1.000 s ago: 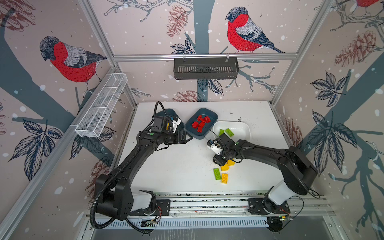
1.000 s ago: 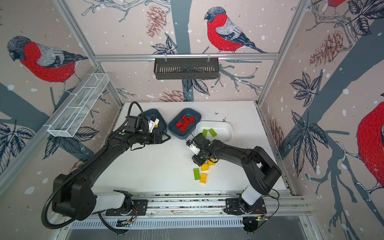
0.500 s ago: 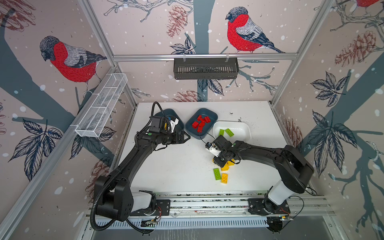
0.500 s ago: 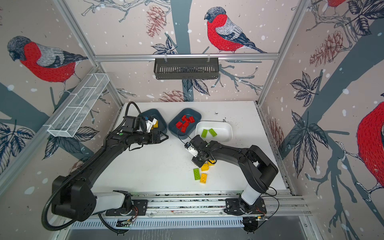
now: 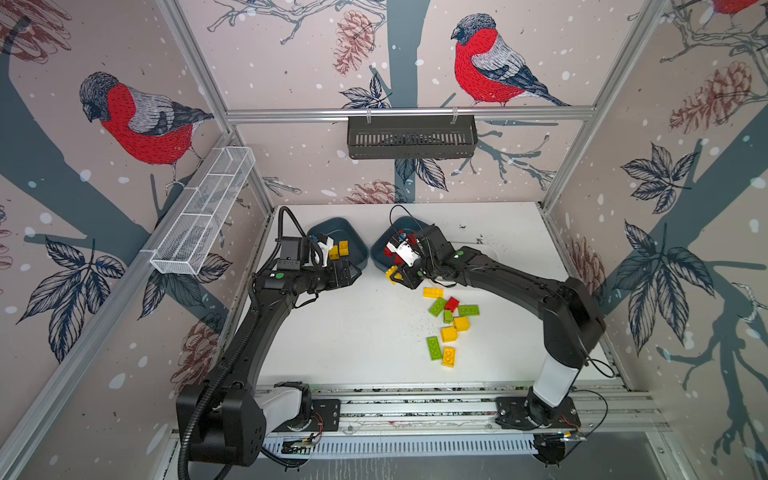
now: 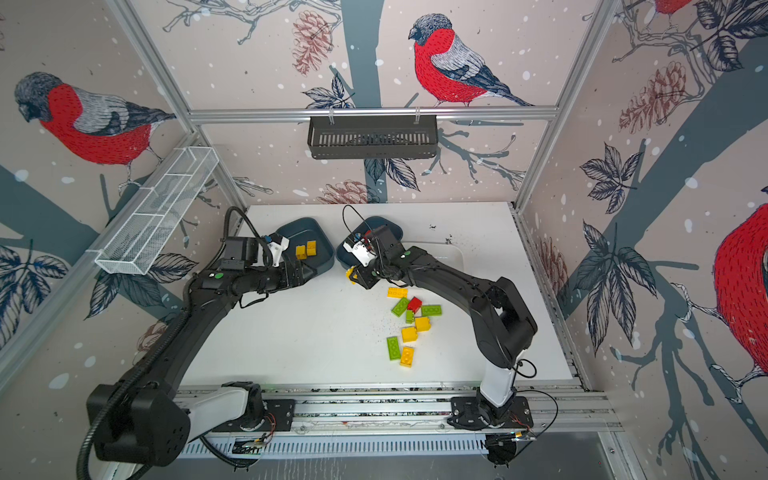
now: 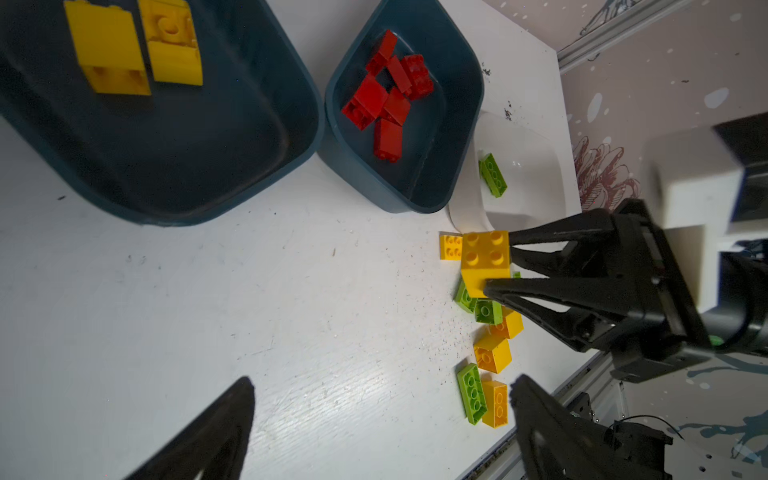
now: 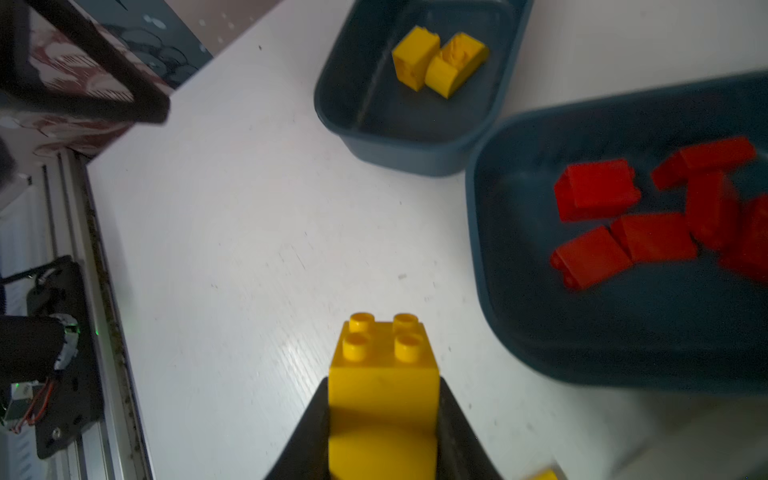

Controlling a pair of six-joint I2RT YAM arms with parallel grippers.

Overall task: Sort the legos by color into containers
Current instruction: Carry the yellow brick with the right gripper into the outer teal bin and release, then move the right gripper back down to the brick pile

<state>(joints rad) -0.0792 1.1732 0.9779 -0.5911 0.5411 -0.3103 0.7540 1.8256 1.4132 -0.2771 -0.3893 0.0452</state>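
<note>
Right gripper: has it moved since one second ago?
Yes. In both top views the right gripper, shut on a yellow brick, has left the loose bricks and moved leftward, close beside the tub of red bricks.

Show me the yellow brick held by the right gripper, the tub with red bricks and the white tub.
yellow square brick (image 8: pixel 384 374): right wrist view, side face below studs.
tub with red bricks (image 8: pixel 623 324): right wrist view, bare floor.
white tub (image 7: pixel 536 183): left wrist view, bare floor.
</note>
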